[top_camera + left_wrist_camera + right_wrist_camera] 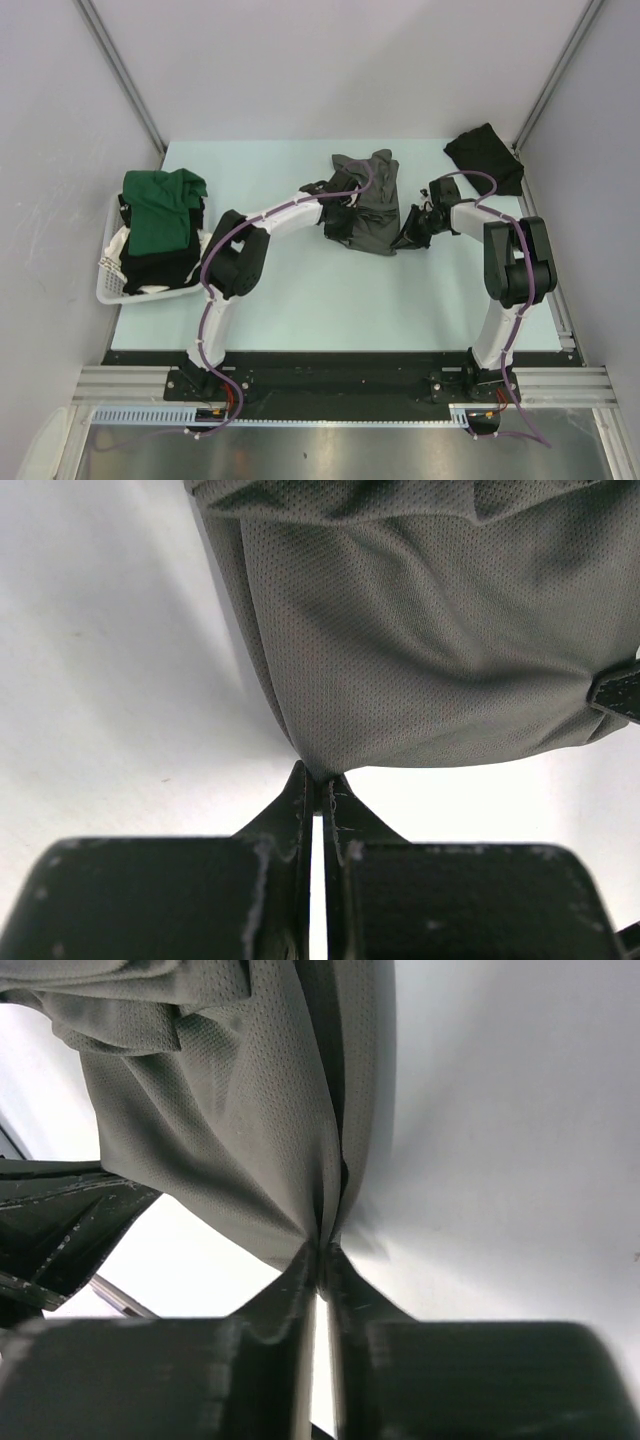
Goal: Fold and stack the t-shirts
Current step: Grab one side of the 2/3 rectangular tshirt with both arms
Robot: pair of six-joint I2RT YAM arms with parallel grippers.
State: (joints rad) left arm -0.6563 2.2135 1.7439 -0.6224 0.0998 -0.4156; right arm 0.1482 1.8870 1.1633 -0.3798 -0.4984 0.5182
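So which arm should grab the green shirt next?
Probably the left. The green shirt lies in the white basket at the left edge, beside the left arm. The right arm is beyond the grey shirt, which the left gripper and right gripper both pinch now.

Left end effector (318,785) clamped tight, edge of the charcoal grey t-shirt (372,215) pinched at the tips. Left arm (235,262): elbow folded, forearm reaching across to the shirt's left side. Right end effector (322,1255) closed down on a fold at the shirt's right side. Right arm (515,260): elbow raised, forearm angled in toward the shirt.
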